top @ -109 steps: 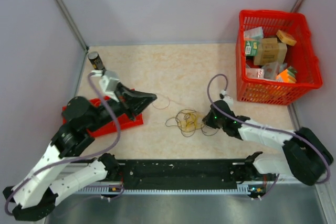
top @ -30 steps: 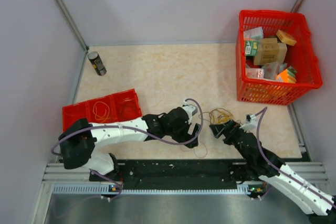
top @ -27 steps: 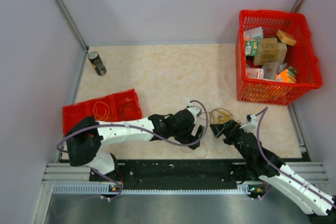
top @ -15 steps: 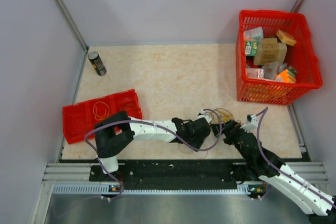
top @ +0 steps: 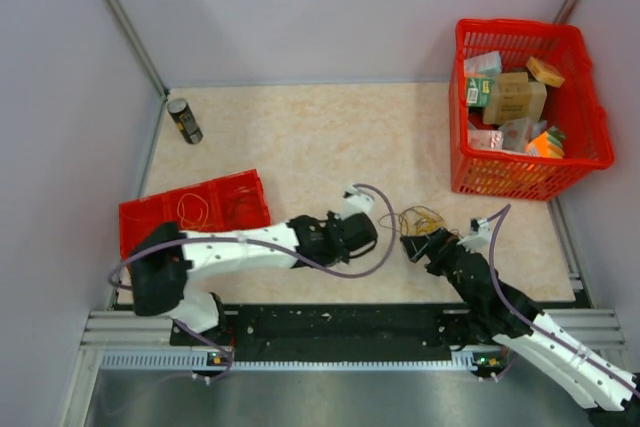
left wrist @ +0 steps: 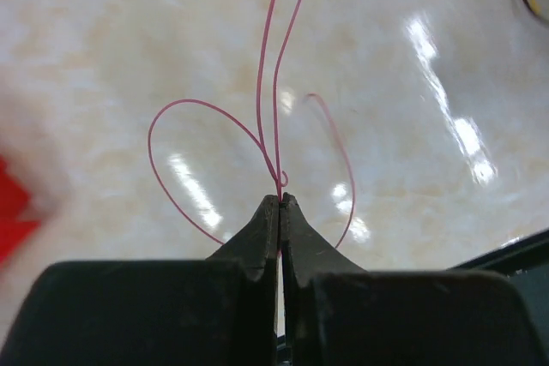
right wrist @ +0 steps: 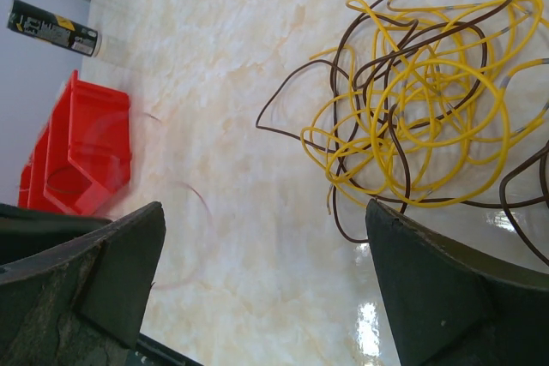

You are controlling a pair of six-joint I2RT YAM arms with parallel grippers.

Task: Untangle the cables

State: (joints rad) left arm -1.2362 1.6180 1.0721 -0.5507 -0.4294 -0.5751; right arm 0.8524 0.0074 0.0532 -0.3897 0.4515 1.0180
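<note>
On the beige table [top: 300, 137], a red basket [top: 530, 185] sits far right and a red bin [top: 135, 227] at the left. Between them the right gripper [right wrist: 264, 207] stands spread before the cables [right wrist: 420, 83], a yellow-and-brown tangle. The left gripper [left wrist: 280, 203] is pressed together, pinching a pink wire [left wrist: 275, 109] that lies beside the tangle.

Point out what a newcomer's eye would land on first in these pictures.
First the bright red basket of boxes at the far right, the loudest colour in the overhead view. Next the tangle of yellow and brown wires lying just right of the table's middle, just ahead of the open right gripper. Then the left gripper, pinched shut on a thin red wire that loops out in front of it.
</note>
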